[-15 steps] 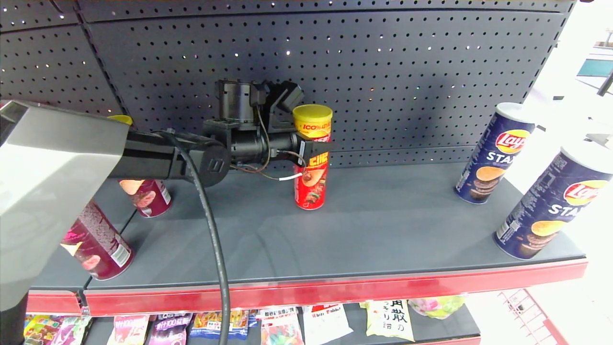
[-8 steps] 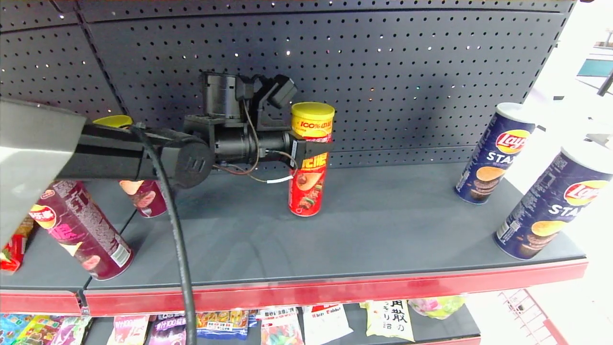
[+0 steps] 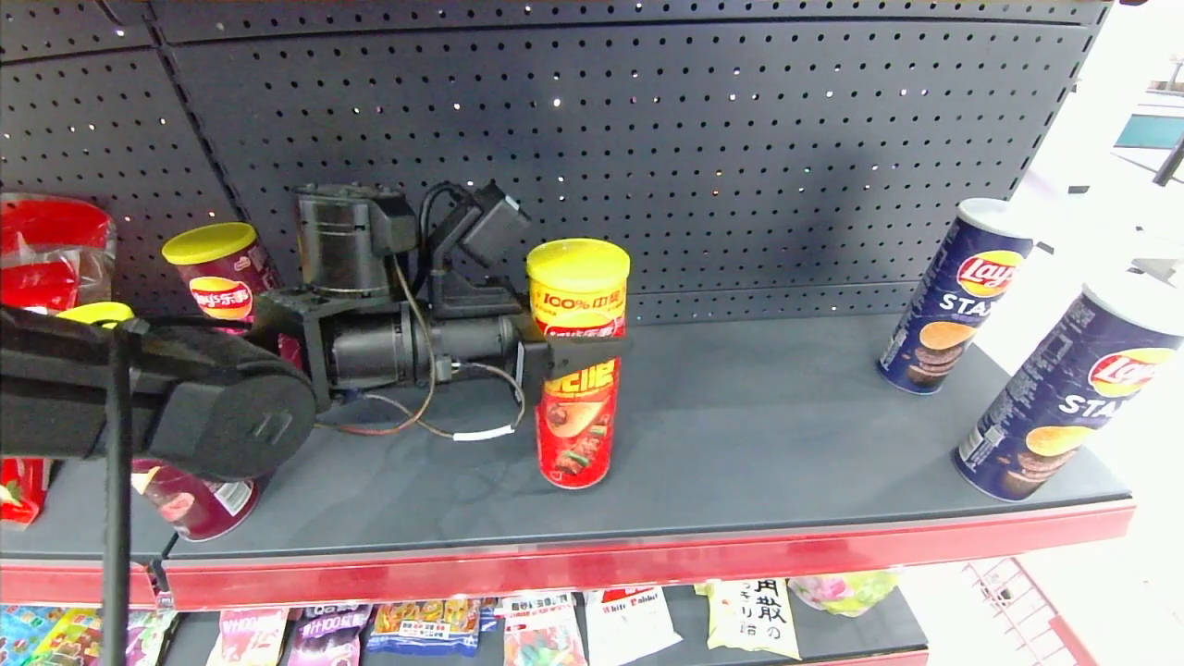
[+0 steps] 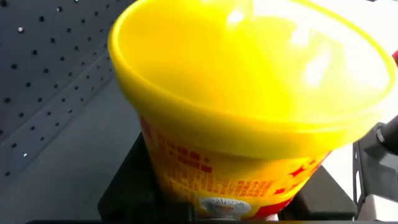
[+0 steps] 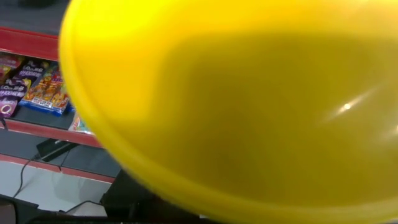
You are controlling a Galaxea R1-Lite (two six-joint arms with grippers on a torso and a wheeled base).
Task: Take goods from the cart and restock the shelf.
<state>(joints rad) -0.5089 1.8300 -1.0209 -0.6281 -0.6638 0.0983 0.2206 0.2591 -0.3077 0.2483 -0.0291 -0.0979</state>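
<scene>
Cans make up most of the stock on the grey shelf [image 3: 740, 435], five of them in the head view: two maroon, one red, two dark blue. At the far left a red bag [image 3: 46, 250] sits against the pegboard [image 3: 647, 120]. Beside it the back maroon can [image 3: 222, 273] stands upright under a yellow lid. The front maroon can [image 3: 194, 504] is near the shelf's front edge, mostly hidden by the left arm [image 3: 185, 398]. That arm lies roughly level across the shelf, coming in from the left and pointing right. At its end the left hand [image 3: 581, 350] is closed sideways on the red can [image 3: 573, 435], gripping it high up, just below its yellow lid. In the left wrist view the dark fingers [image 4: 134, 183] flank the can on both sides. The red can is upright, about mid-shelf and toward the front edge, well apart from the blue ones. Whether its base rests on the shelf cannot be told. Further right the back blue can [image 3: 953, 296] stands near the pegboard, and the front blue can [image 3: 1064, 398] stands at the shelf's right front corner. Snack packets [image 3: 555, 629] line the lower shelf. In the right wrist view a big yellow top [image 5: 236, 106] sits right against the camera, and whether the right hand has hold of it cannot be told.
</scene>
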